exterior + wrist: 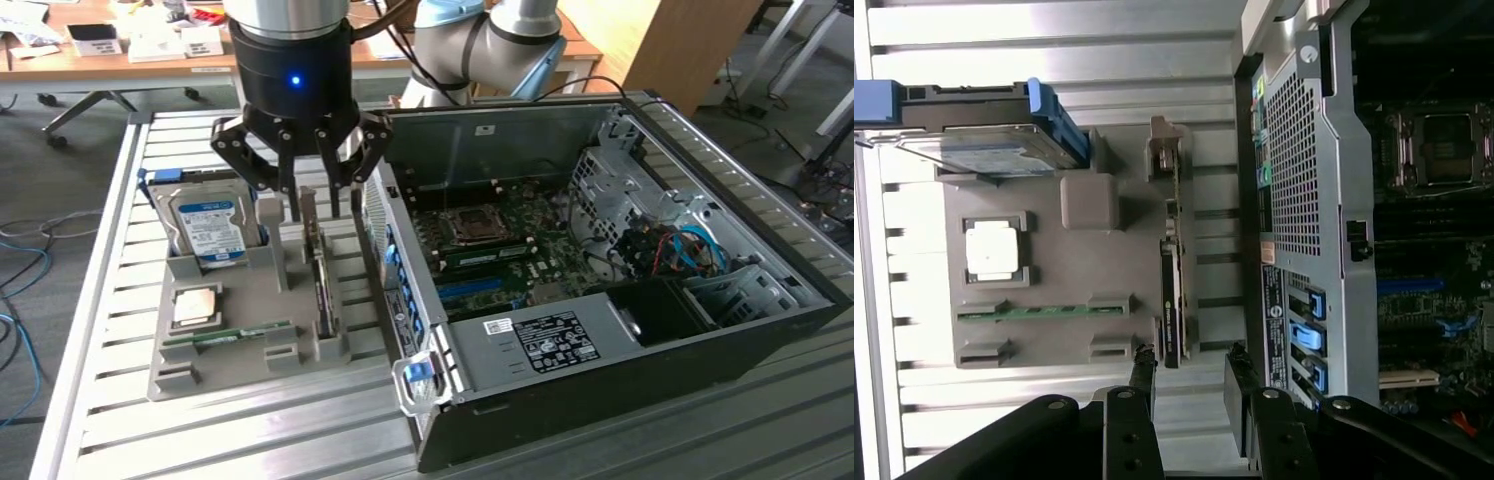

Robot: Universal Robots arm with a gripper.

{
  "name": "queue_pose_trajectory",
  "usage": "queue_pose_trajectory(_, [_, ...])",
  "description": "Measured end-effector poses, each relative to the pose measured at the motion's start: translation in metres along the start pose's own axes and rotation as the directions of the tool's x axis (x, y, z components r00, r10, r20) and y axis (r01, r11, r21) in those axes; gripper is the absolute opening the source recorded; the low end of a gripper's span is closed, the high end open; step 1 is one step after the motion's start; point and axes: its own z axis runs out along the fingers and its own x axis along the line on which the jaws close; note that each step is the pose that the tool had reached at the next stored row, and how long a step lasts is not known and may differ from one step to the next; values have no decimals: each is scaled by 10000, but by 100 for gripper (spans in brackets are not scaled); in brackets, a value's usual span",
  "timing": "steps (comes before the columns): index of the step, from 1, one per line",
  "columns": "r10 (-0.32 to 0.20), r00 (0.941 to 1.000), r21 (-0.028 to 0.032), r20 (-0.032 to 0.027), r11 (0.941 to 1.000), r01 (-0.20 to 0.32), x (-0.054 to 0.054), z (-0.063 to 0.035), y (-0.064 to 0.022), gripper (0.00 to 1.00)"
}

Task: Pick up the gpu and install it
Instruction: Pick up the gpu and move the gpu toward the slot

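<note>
Beneath the part-open, empty gripper, the gpu stands on edge, long axis alongside the computer case, bracket toward the hard drive.

end effector spread, above upright gpu

The gpu stands in a tight lane: case wall just beside one face, post near the other.

Hard drive label, power supply sticker — printed, no text legible
</note>
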Motion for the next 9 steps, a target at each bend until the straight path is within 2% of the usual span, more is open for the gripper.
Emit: queue_pose_trajectory(9, [0, 10000, 1, 0, 10000, 0, 0, 15, -1, 42])
